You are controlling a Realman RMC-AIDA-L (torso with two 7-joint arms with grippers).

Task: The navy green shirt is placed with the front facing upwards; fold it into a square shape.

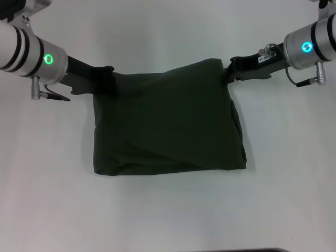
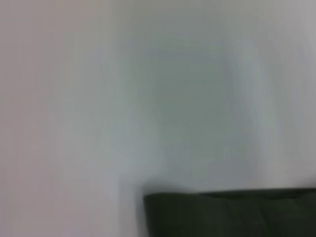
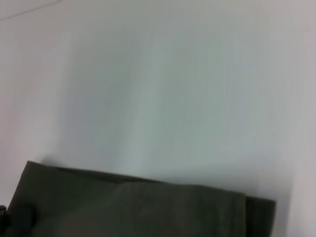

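Both grippers, left (image 1: 105, 79) and right (image 1: 231, 71), apparently pinch the shirt (image 1: 168, 121) at ten and two; upper corners evenly.

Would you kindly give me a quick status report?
Left gripper and right gripper at shirt's far corners. Navy green shirt folded, roughly square, on white table. Nothing in the way.

My two arms are white tubes ringed with black bands, the left carrying a glowing green ring light near the wrist, the right a blue one. My left gripper (image 1: 105, 79) and right gripper (image 1: 233, 71) are matt black. A thin black cable loops under my right wrist.
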